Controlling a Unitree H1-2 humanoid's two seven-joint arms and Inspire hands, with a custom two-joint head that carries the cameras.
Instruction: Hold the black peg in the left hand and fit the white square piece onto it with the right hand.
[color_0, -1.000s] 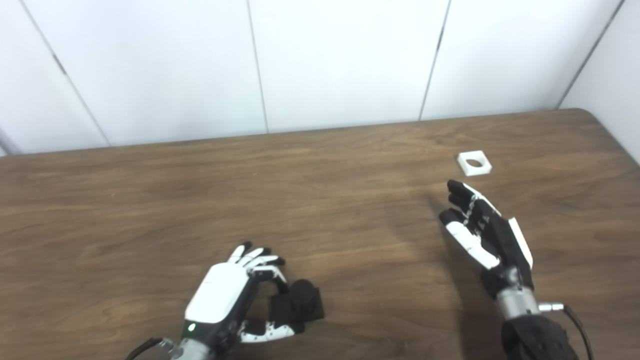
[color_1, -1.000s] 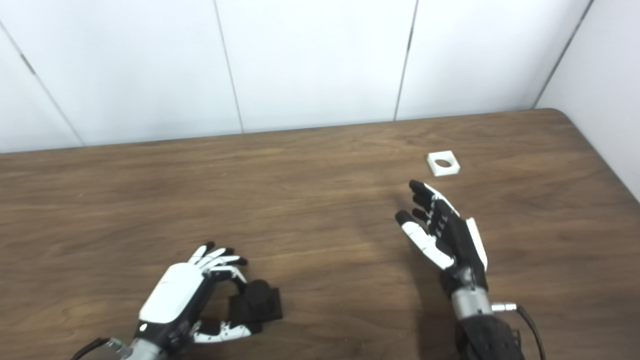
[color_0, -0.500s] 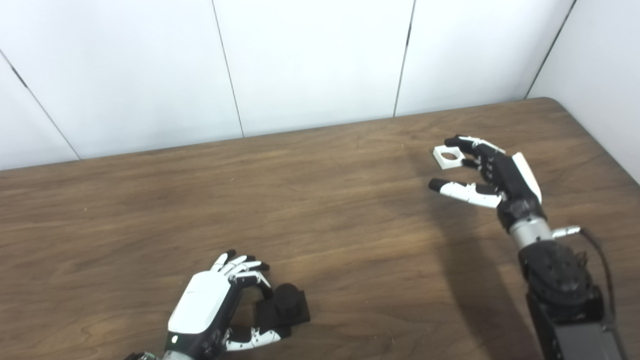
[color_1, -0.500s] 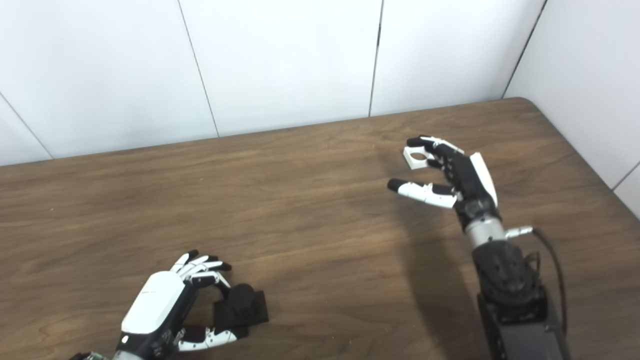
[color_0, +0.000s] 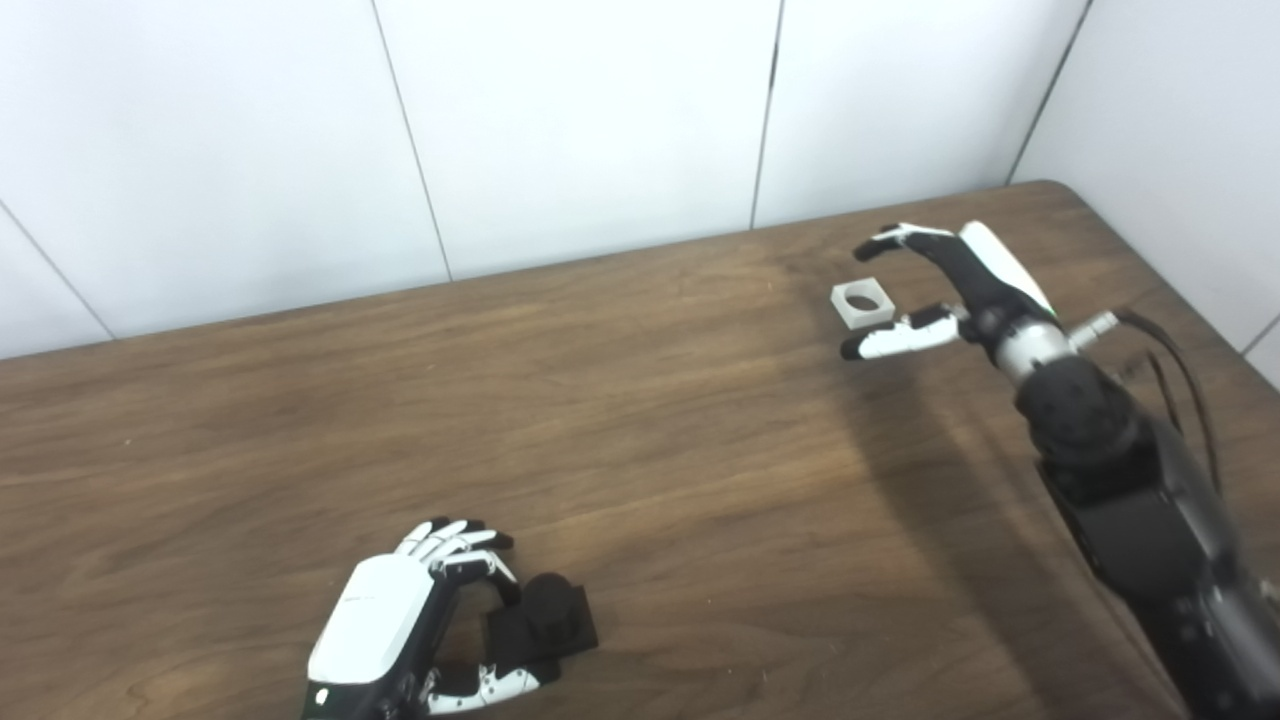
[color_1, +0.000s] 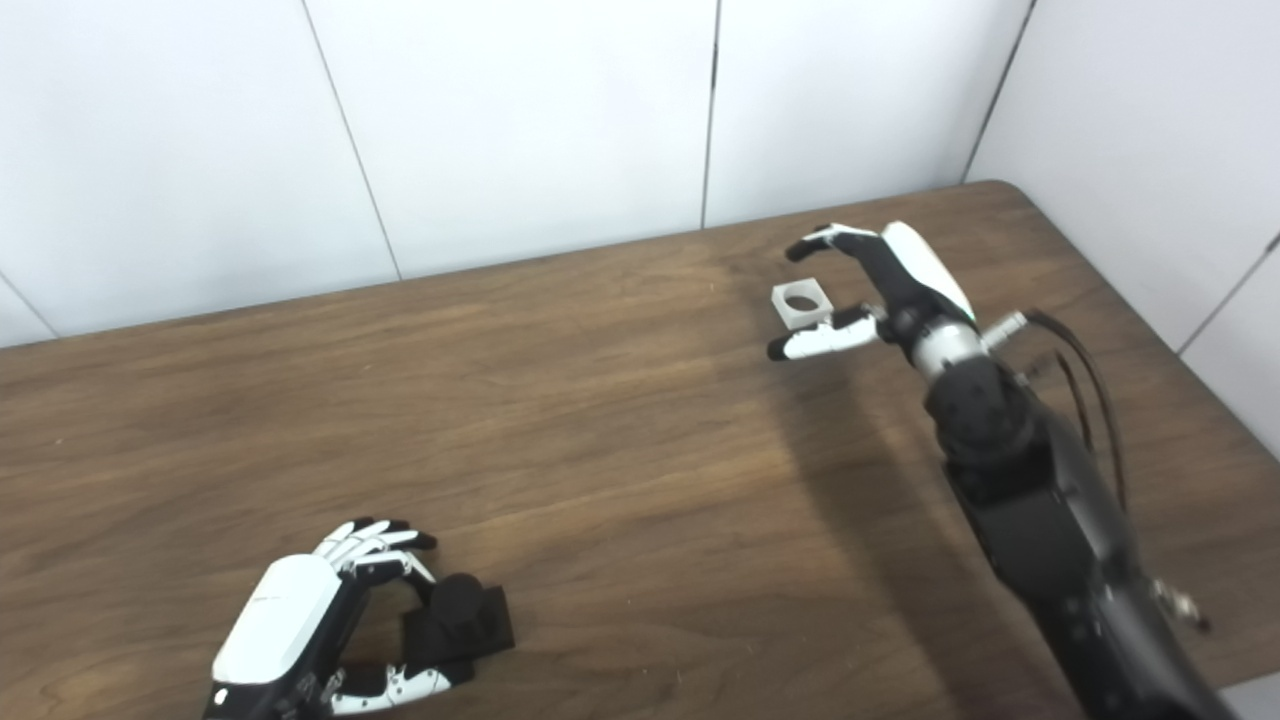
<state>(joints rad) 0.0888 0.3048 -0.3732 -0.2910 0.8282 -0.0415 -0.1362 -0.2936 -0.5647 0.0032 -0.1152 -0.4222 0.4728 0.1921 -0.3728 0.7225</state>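
Note:
The black peg (color_0: 545, 620), a short cylinder on a square base, stands on the wooden table (color_0: 650, 450) at the front left. My left hand (color_0: 390, 625) lies beside it, with fingers and thumb curled loosely around its left side and a gap showing between palm and peg. The white square piece (color_0: 863, 303), with a round hole, lies flat at the far right. My right hand (color_0: 950, 285) is open over it, fingers arched above its far side, thumb stretched out just in front. It also shows in the right eye view (color_1: 880, 285).
White wall panels (color_0: 600, 130) stand right behind the table's far edge. The table's right edge (color_0: 1150, 270) and rounded far corner are close to my right arm. Bare wood lies between the two hands.
My right hand has reached away from me to the white square piece and arched over it. My left hand has stayed by the peg. The camera has turned to the right.

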